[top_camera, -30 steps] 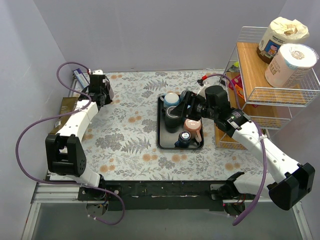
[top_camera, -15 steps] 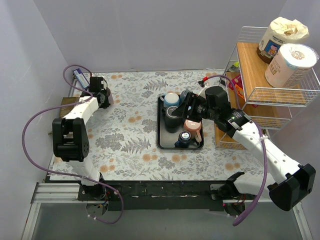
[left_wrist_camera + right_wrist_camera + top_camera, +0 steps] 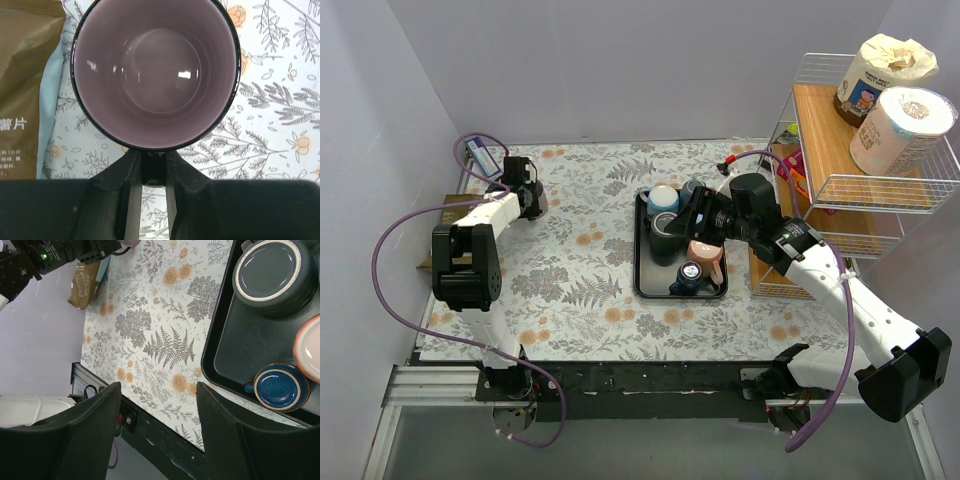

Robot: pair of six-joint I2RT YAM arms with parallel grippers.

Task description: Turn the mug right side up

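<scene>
A black mug (image 3: pixel 155 75) with a lilac inside fills the left wrist view, its mouth turned up toward the camera and the floral tablecloth showing below it. My left gripper (image 3: pixel 154 161) is shut on the mug's handle, at the table's back left (image 3: pixel 532 196). Whether the mug's base touches the cloth is hidden. My right gripper (image 3: pixel 161 432) is open and holds nothing. It hovers over the black tray (image 3: pixel 642 262) at centre right. That tray holds several other mugs, among them a dark one lying bottom up (image 3: pixel 272 272) and a blue one (image 3: pixel 281 386).
A brown snack bag (image 3: pixel 25 75) lies just left of the held mug, by the left wall (image 3: pixel 445 212). A small blue box (image 3: pixel 480 155) sits in the back left corner. A wire shelf (image 3: pixel 865 185) with a paper roll (image 3: pixel 912 125) stands at the right.
The left arm has lowered its gripper, its elbow shifting slightly back but staying at the front left. The gripper and mug stayed near the back left. The right arm has barely moved.
</scene>
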